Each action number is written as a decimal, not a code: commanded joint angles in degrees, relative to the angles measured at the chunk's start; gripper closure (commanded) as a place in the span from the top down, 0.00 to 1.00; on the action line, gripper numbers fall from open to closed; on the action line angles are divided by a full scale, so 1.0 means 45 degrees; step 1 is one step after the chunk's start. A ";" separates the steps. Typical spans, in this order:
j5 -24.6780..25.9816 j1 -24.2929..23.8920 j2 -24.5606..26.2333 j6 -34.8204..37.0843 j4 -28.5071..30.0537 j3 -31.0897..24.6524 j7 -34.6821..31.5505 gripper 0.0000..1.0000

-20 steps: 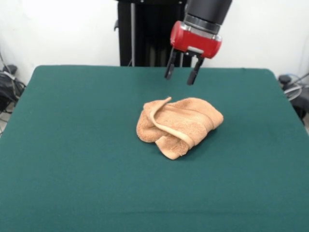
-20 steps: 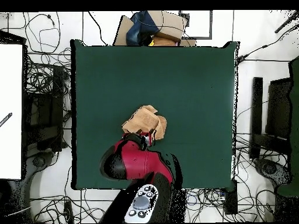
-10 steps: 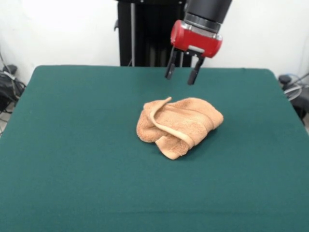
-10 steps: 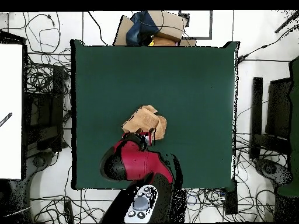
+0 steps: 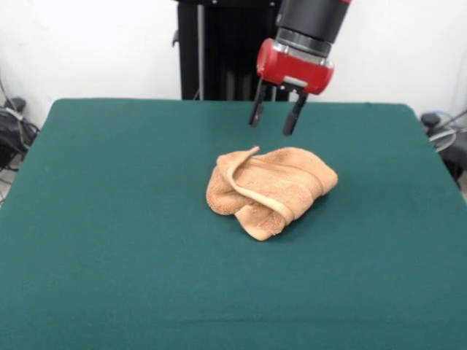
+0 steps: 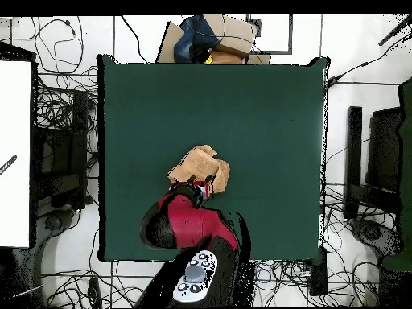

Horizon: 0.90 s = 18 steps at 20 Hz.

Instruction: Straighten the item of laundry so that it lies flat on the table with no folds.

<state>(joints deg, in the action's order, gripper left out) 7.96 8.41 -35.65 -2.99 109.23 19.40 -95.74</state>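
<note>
1. The towel (image 5: 270,189) sits a little right of centre in the front view, bunched into a lumpy mound rather than spread out. In the overhead view it is the peach patch (image 6: 199,167) just left of centre, partly covered by the red arm.
2. A hemmed border band (image 5: 252,188) arcs up and over the front of the heap, with one end poking up at the upper left of the bundle. That raised end is the most obvious free edge to take hold of.
3. The gripper (image 5: 274,117) hangs above the upper edge of the mound, clear of the cloth, with its two dark fingers (image 5: 257,111) pointing down and spread apart, holding nothing. My reading is that it is lined up for a descent onto the cloth below.
4. The table (image 5: 109,219) is bare green cloth on all sides of the towel, so there is room to drag a corner outward in any direction.
5. The layers are tucked under each other, and I cannot tell from either view how many folds there are or where the corners lie.
6. The task looks barely begun: nothing of the towel lies flat yet.
</note>
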 commanded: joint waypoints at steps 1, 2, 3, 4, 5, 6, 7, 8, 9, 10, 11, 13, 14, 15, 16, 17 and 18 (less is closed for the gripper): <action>0.0548 -0.0042 0.1150 -0.0934 -0.0111 -0.0194 -0.1658 1.00; 0.0535 0.0000 0.1294 -0.1014 -0.0137 -0.0133 -0.1644 1.00; 0.0537 -0.0004 0.1388 -0.1110 -0.0147 -0.0115 -0.1625 1.00; 0.0521 0.0017 0.1506 -0.1222 -0.0181 -0.0080 -0.1623 1.00; 0.0515 0.0017 0.1552 -0.1285 -0.0186 -0.0065 -0.1599 1.00; 0.0517 0.0006 0.1574 -0.1318 -0.0186 -0.0065 -0.1578 1.00; 0.0522 0.0007 0.1583 -0.1351 -0.0194 -0.0054 -0.1554 1.00; 0.0527 0.0008 0.1592 -0.1385 -0.0202 -0.0044 -0.1529 1.00; 0.0538 0.0001 0.1643 -0.1467 -0.0223 -0.0032 -0.1515 1.00; 0.0563 -0.0008 0.1677 -0.1539 -0.0242 -0.0023 -0.1488 1.00; 0.0588 -0.0016 0.1713 -0.1569 -0.0261 -0.0003 -0.1449 1.00; 0.0608 0.0001 0.1843 -0.1758 -0.0292 0.0071 -0.1435 1.00; 0.0612 0.0010 0.1935 -0.1872 -0.0306 0.0109 -0.1440 1.00; 0.0609 0.0019 0.2006 -0.1966 -0.0320 0.0138 -0.1440 1.00; 0.0611 0.0019 0.2012 -0.1975 -0.0325 0.0138 -0.1432 1.00; 0.0600 0.0035 0.1991 -0.1935 -0.0344 0.0136 -0.1411 1.00; 0.0603 0.0038 0.1982 -0.1924 -0.0352 0.0135 -0.1392 1.00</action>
<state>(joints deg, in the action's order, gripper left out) 8.19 8.41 -29.33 -9.19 109.20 20.98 -95.74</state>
